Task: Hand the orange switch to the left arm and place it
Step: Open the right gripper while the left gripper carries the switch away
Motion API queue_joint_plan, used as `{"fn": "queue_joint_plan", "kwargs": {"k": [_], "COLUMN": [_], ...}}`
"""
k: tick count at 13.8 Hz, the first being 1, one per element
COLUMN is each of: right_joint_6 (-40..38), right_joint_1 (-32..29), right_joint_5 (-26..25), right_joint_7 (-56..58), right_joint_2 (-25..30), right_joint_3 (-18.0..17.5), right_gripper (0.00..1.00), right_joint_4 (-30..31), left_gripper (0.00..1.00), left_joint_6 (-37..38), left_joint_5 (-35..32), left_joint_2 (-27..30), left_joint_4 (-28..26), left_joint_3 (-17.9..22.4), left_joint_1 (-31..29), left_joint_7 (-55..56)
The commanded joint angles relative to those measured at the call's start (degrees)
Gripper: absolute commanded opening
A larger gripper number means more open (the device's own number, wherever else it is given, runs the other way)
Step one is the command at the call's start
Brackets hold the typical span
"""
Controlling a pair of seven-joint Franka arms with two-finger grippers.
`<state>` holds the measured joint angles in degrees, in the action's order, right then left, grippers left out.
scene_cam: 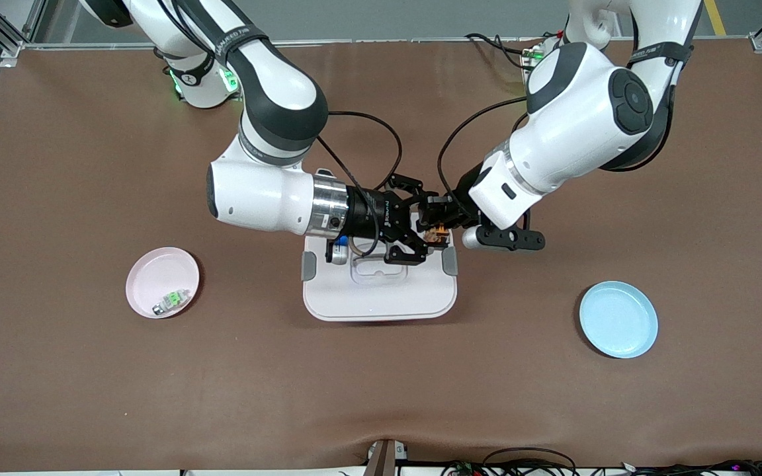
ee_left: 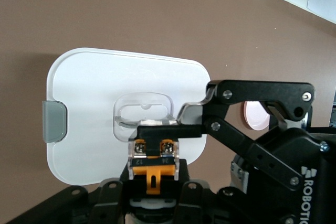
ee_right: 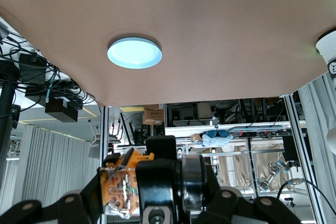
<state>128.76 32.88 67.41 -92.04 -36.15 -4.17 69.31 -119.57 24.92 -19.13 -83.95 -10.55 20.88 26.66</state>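
Note:
The orange switch (scene_cam: 436,233) is held in the air by my left gripper (scene_cam: 439,221), which is shut on it, over the box's edge nearest the arms' bases. In the left wrist view the switch (ee_left: 154,156) sits between the jaws, with its orange tab and two screws showing. My right gripper (scene_cam: 423,225) is open, with its fingers spread on either side of the switch. One of its fingers (ee_left: 173,125) lies at the switch's outer end. The switch also shows in the right wrist view (ee_right: 119,190). The white box (scene_cam: 381,297) stands below, lid shut.
A pink plate (scene_cam: 161,281) holding a green-and-clear part (scene_cam: 172,301) lies toward the right arm's end of the table. A blue plate (scene_cam: 618,318) lies toward the left arm's end. The box has grey clasps (scene_cam: 309,266) and a clear handle (ee_left: 143,111).

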Motion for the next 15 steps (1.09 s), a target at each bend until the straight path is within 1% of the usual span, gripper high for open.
{"fn": "queue_joint_plan", "kwargs": {"k": [1,3,6,8,10,12,13,14,15], "right_joint_6": [-0.09,-0.01,-0.09,-0.09,-0.53,-1.32,-3.76,-7.09,-10.60], "right_joint_1": [0.26,0.26,0.08,-0.71,-2.81,-3.25,-4.30,-4.40,-4.40], "right_joint_5": [-0.08,-0.26,-0.34,-0.26,0.27,-1.12,-5.92,-12.15,-18.47], "right_joint_7": [-1.56,-1.56,-1.39,-0.25,1.16,1.86,5.95,12.26,20.24], "right_joint_2": [-1.03,-1.03,-0.94,-0.94,-1.03,-0.76,-0.59,-0.24,0.46], "right_joint_3": [0.65,0.74,0.74,0.74,0.48,0.82,0.65,0.48,0.47], "right_gripper": [1.00,1.00,1.00,1.00,1.00,1.00,1.00,1.00,1.00], "right_joint_4": [-1.81,-1.81,-1.81,-1.90,-1.90,-2.25,-2.34,-2.60,-2.77], "left_gripper": [0.00,0.00,0.00,0.00,0.00,0.00,0.00,0.00,0.00], "left_joint_6": [0.83,2.05,5.30,6.37,6.54,6.55,6.55,6.55,6.46], "left_joint_5": [-0.14,-0.83,-5.22,-6.20,-7.25,-11.45,-13.48,-15.93,-19.00], "left_joint_2": [0.23,0.14,0.58,0.93,1.02,0.85,0.32,-0.21,-1.17], "left_joint_4": [0.19,0.10,0.19,0.19,0.19,0.19,0.37,0.37,0.45], "left_joint_3": [0.44,0.79,1.06,1.14,1.06,1.06,1.06,1.06,1.06], "left_joint_1": [-1.02,-1.10,-2.06,-5.05,-9.17,-11.03,-11.56,-12.09,-12.96], "left_joint_7": [0.14,-0.03,-0.21,0.23,-0.38,-1.17,-1.44,-3.35,-7.63]}}
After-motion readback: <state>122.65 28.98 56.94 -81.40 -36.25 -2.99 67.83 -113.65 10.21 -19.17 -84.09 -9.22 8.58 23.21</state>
